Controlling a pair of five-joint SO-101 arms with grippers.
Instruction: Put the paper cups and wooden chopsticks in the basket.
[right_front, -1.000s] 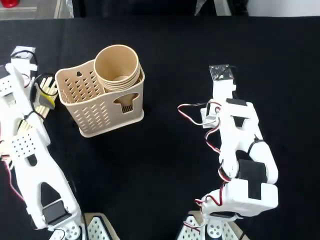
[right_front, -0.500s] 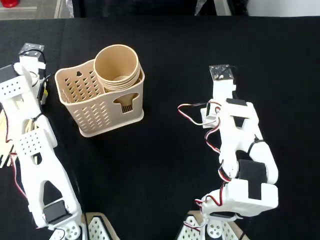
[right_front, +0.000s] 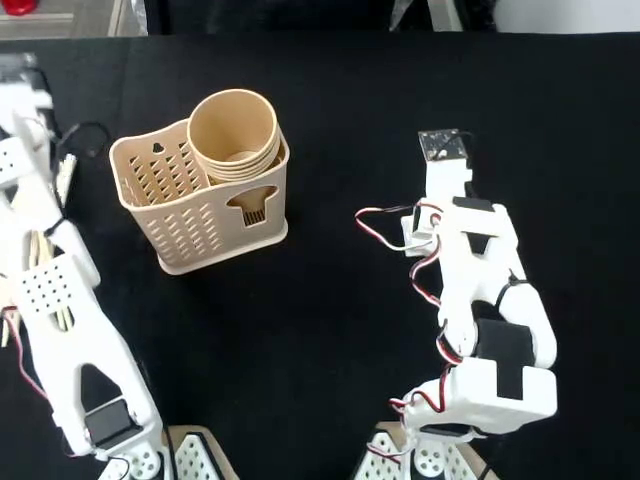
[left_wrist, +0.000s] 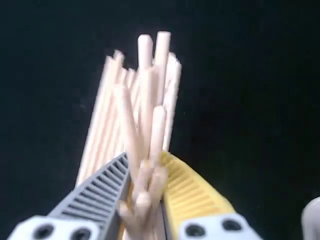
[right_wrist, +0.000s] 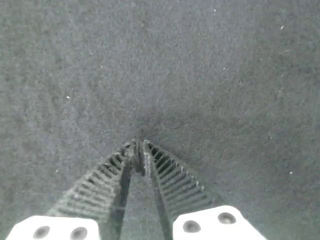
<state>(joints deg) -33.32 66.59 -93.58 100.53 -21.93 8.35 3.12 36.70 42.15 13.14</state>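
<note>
The left claw (left_wrist: 144, 159) is clamped near one end of a loose bundle of pale wooden chopsticks (left_wrist: 145, 85), at the high view's left edge. To its right stands the beige perforated plastic basket (right_front: 190, 215) holding stacked tan paper cups (right_front: 233, 125). The sticks look light, stiff and smooth, so they will likely fan and slip; a mid-bundle hold would be safer. The right claw (right_wrist: 138, 147) is closed on nothing.

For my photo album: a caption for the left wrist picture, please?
Claw clamped on a bundle of wooden chopsticks against black cloth.

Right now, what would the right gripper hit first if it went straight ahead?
The black table cover: the right gripper, shut and empty, points at bare cloth. Depth is unclear.
</note>
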